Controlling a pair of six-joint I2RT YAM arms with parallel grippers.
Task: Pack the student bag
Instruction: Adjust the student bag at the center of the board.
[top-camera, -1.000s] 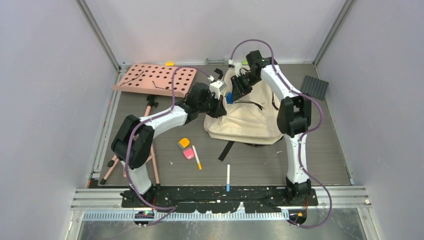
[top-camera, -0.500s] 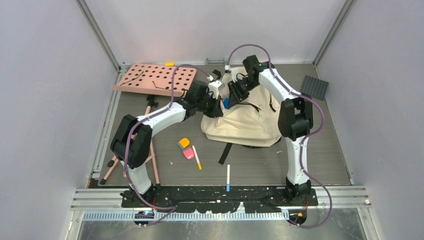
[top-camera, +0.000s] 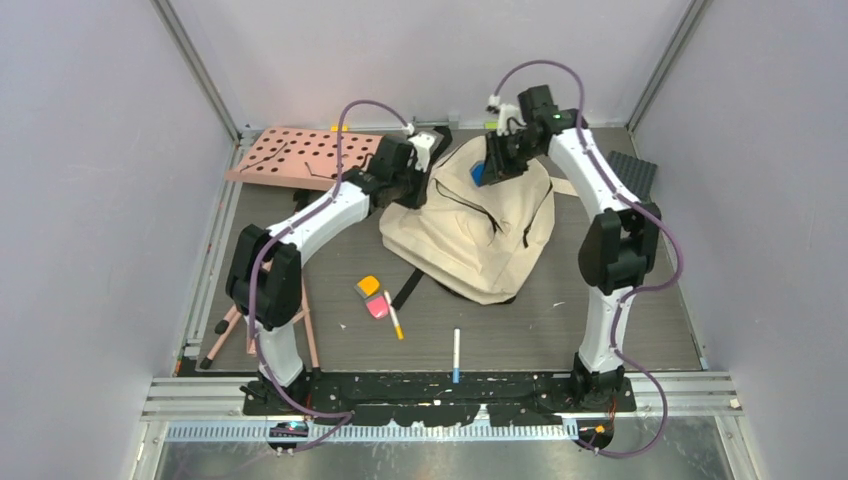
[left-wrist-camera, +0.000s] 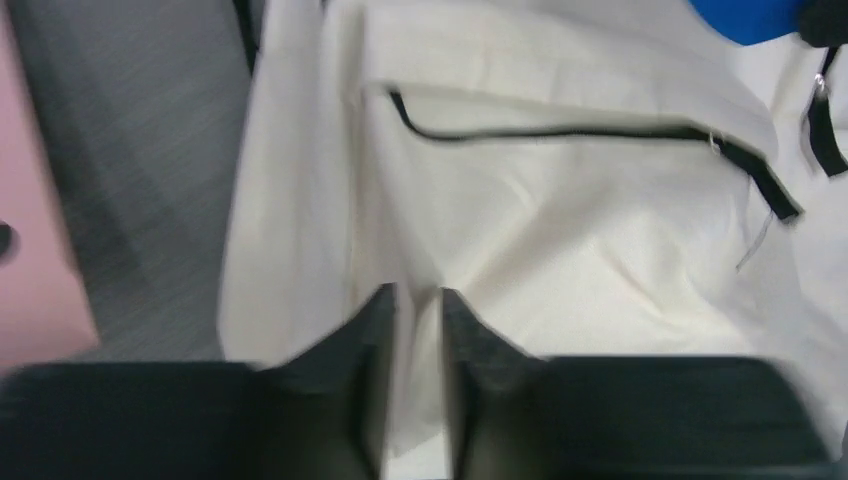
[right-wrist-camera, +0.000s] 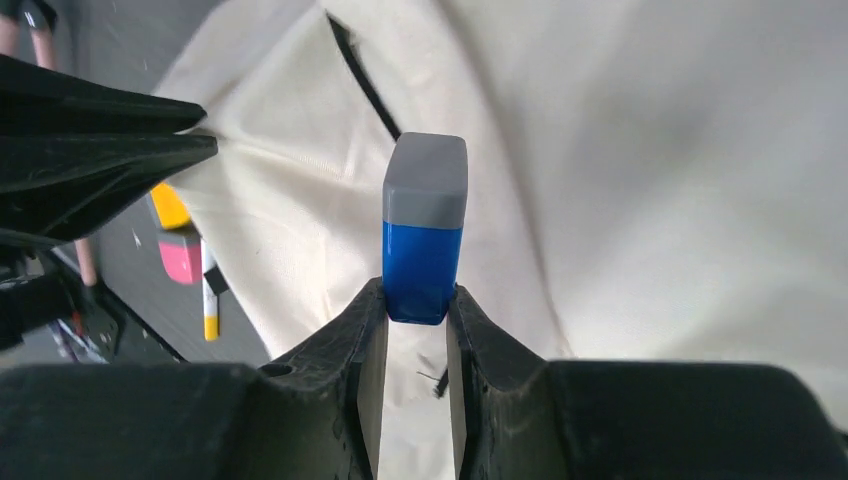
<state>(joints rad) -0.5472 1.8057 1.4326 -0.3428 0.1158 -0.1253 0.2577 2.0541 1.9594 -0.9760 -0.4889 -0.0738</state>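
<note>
Two robot arms reach over a grey counter (top-camera: 530, 330) towards the student bag (top-camera: 480, 240), a large cream backpack lying flat near the back of the counter, with its long axis running from the far wall down towards the arms and leaning a little to the right. The right hand (right-wrist-camera: 415, 305) is closed on the blue end of a blue-and-grey eraser (right-wrist-camera: 425, 230), whose grey end points away from the hand. It hangs over the far, top end of the bag, so the bag lies directly below and ahead of it, and this arm is the nearer one for dropping the eraser in. The left hand (left-wrist-camera: 418, 300) sits at the bag's far left corner, its fingers almost together over a fold of cream fabric. Whether it has any hold on the cloth, and how firmly, is hard to judge. A black zip (left-wrist-camera: 560, 133) crosses the cloth ahead of the left hand and looks closed, and no open mouth shows in any view, so finding the way in is probably the crux of the next move. A pink perforated board (top-camera: 300, 155) lies off to the far left. No brand, label or writing can be read anywhere
</note>
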